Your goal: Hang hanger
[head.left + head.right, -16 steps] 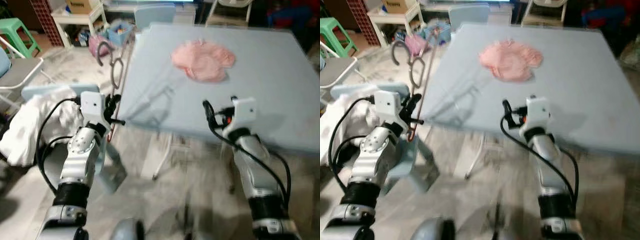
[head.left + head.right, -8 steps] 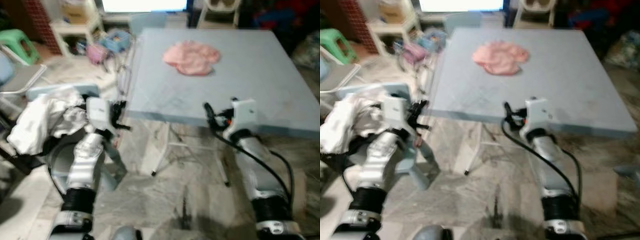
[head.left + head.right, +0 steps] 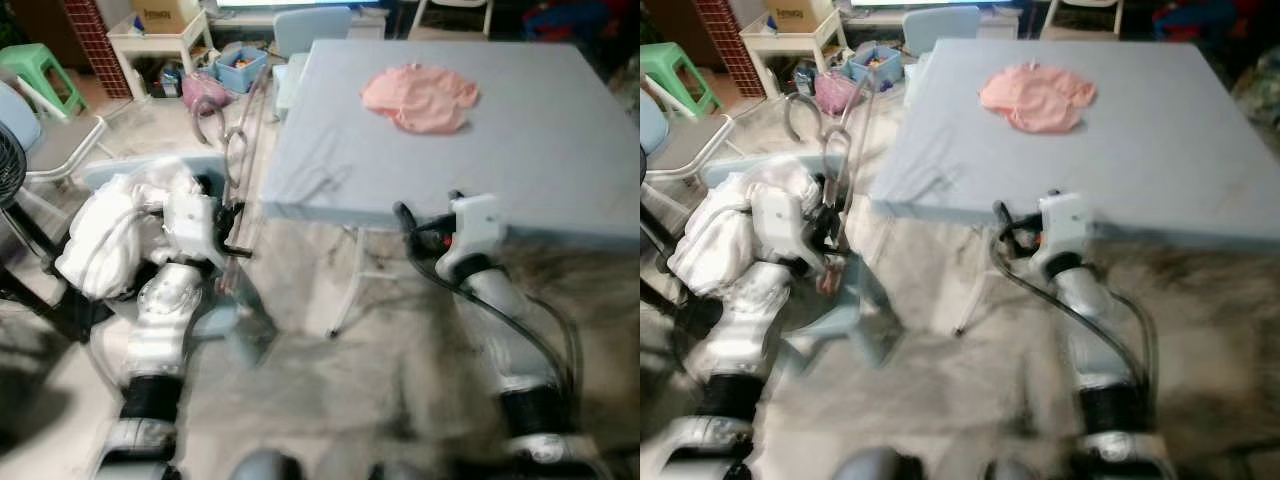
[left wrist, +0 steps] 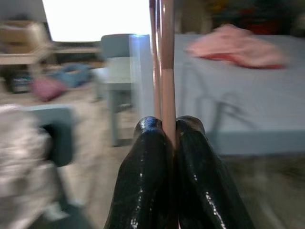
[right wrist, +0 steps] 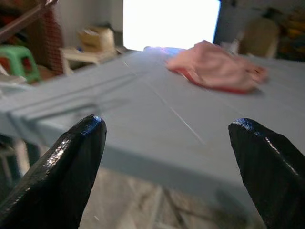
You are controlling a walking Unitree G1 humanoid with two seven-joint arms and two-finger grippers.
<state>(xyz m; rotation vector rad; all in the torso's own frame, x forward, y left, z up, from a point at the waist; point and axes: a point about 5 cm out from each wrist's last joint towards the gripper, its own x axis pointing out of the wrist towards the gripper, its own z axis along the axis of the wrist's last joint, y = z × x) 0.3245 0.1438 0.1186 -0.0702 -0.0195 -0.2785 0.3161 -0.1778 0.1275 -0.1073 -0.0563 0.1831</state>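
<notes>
Pink hanger (image 4: pixel 164 57) stands clamped between the left gripper (image 4: pixel 167 138) fingers; right gripper (image 5: pixel 167 143) gapes wide apart.

— Where do the head cameras look from?
— High, facing forward and down; the table (image 3: pixel 560 150) lies toward one o'clock.
— And the wrists?
— Close along their fingers; both share that table (image 5: pixel 157 119) and pink cloth (image 4: pixel 238 45).

Glossy black claw fingers (image 4: pixel 147 181) — matt pink cloth (image 3: pixel 420 96)
</notes>
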